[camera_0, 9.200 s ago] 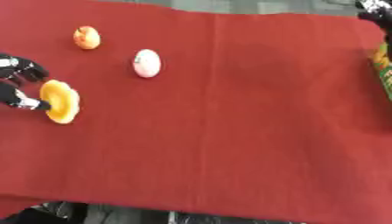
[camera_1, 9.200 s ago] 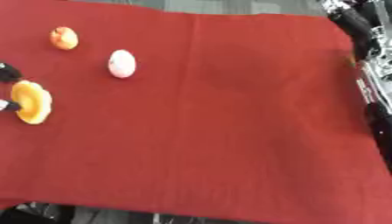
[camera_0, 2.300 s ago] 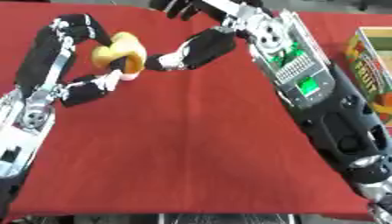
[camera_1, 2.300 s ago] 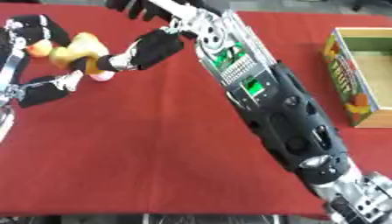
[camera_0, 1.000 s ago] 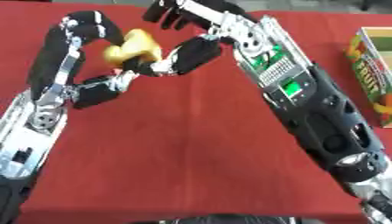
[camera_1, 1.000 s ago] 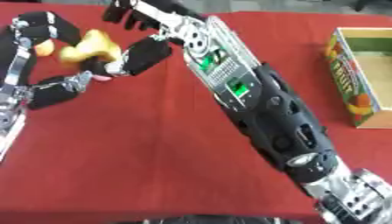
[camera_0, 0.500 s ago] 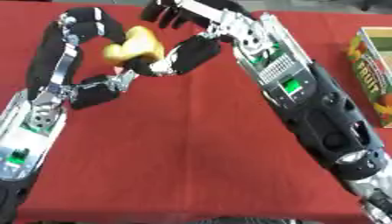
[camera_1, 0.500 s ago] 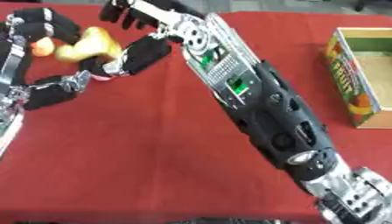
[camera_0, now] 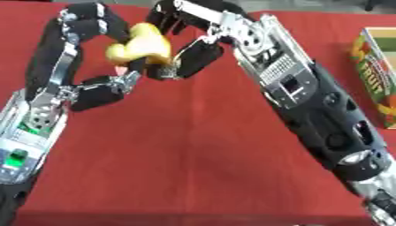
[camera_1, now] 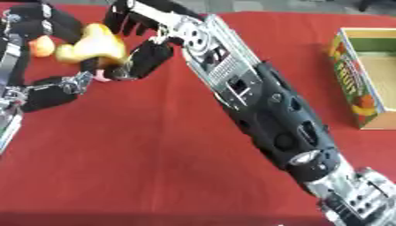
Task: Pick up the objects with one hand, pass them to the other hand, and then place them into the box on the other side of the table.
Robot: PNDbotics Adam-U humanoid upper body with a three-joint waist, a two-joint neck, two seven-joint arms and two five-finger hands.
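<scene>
1. I am working the handover step: my left hand (camera_0: 89, 31) is holding the yellow toy (camera_0: 139, 44) up above the red table (camera_0: 193, 145), fingers curled over its top and thumb reaching in from below, so the toy is sitting pinched in that hand near the upper left of the left eye view.

2. My right hand (camera_0: 189, 26) is reaching across from the right, fingers spread wide above and behind the toy and the thumb coming in under its right side. It is looking open to me; I cannot tell whether the thumb is already touching the toy or just beside it.

3. The toy is looking like a rounded, lumpy yellow shape, perhaps a mushroom or squash. Its long axis is running at a slant, from a narrower lower left end up to a broad top at the upper right, which is pointing toward my right hand's fingers.

4. My judgement of what is coming next: I am needing to close the right hand round the upper right part of the toy before letting the left hand go, then carry it to the box (camera_1: 370, 79) at the right edge, which is lying well apart from the hands.

5. A small orange object (camera_1: 40, 45) and something pink (camera_1: 103, 77) are showing behind my left hand, waiting their turn.
</scene>
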